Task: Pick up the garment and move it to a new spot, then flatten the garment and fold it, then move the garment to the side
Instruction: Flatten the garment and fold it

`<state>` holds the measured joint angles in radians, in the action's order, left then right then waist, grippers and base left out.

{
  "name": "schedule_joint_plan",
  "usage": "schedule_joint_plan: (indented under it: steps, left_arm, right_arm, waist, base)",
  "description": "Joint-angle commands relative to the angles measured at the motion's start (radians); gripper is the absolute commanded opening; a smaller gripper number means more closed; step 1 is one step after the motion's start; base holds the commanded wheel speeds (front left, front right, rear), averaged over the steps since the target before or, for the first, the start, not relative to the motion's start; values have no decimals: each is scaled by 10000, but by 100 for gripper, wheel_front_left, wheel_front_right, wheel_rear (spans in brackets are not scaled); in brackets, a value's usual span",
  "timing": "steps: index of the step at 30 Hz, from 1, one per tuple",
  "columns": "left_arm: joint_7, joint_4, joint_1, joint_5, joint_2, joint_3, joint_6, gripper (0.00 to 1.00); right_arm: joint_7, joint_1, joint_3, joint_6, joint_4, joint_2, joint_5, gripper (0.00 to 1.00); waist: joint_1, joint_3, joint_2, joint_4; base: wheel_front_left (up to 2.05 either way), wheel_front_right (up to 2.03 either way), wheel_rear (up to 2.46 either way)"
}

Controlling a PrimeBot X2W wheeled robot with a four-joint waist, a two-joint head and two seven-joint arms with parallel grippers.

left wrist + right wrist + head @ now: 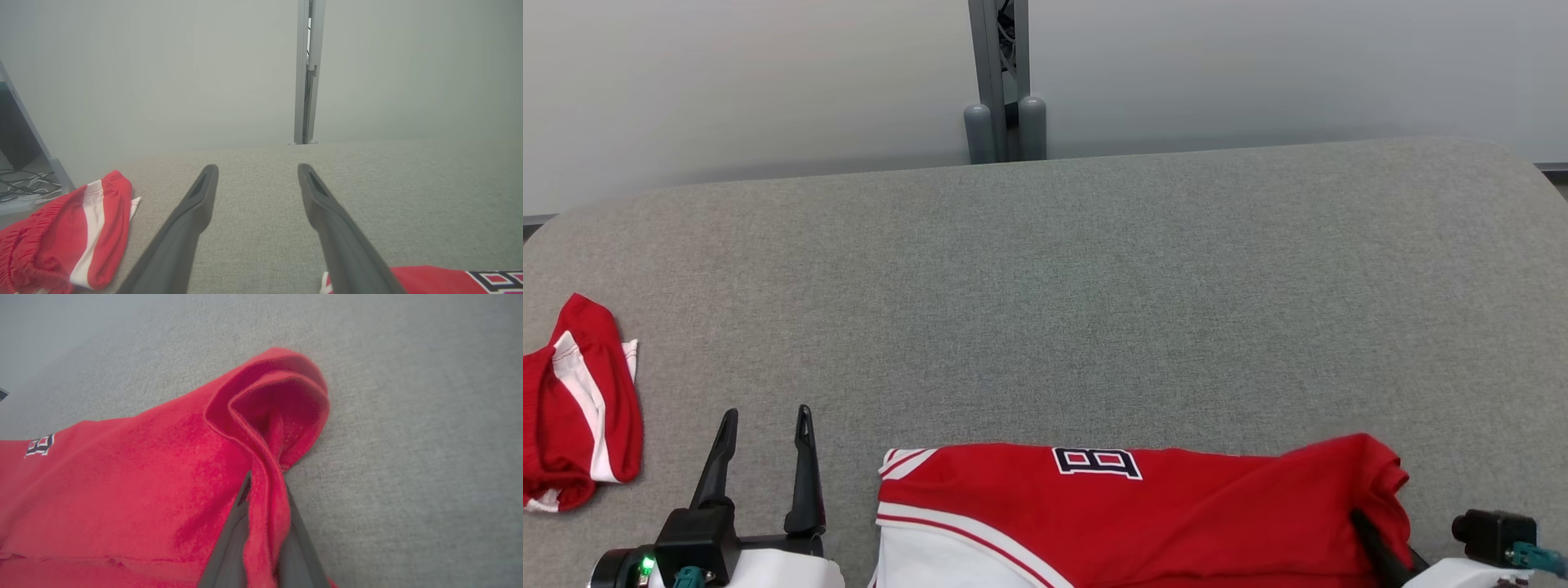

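Right gripper pinching garment fold | left gripper wide | red-white cloth far left

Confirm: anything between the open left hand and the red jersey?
Nothing visible. Bare grey surface lies between the left hand and the jersey, at its white-trimmed corner. The other red garment sits on that hand's far side, off the path. The right hand is shut on a fold at the jersey's opposite end.

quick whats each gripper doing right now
left gripper: open, holding nothing
right gripper: jaws closed on a fold of the red garment
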<state>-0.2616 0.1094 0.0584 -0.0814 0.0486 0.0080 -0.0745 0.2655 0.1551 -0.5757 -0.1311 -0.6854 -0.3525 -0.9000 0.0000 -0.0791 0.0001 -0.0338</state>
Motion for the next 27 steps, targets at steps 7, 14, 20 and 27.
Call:
schedule_joint_plan:
  steps: [7, 14, 20, 27]
  left_arm:
    - [-32, 19, -180, -164, 39, -125, -86, 100]
    - [-32, 51, -292, -402, 39, -286, -236, 100]
    - [-32, 61, -338, -571, 39, -396, -330, 100]
    - [-32, 21, -429, -1131, 36, -348, -469, 100]
  right_arm:
    - [-3, 777, 335, 7, -368, -724, 355, 0]
    - [-3, 1570, 383, 7, -1292, -1724, 463, 0]
    - [-3, 2316, 699, 7, -2204, -2505, 381, 0]
    - [-3, 2719, 713, 7, -2723, -2758, 653, 0]
  waist:
    - [0, -75, -1, 16]
    - [0, -154, -1, 240]
    - [0, -243, -1, 434]
    - [0, -251, -1, 525]
  base:
    - [0, 0, 0]
    - [0, 0, 0]
    - [0, 0, 0]
    - [0, 0, 0]
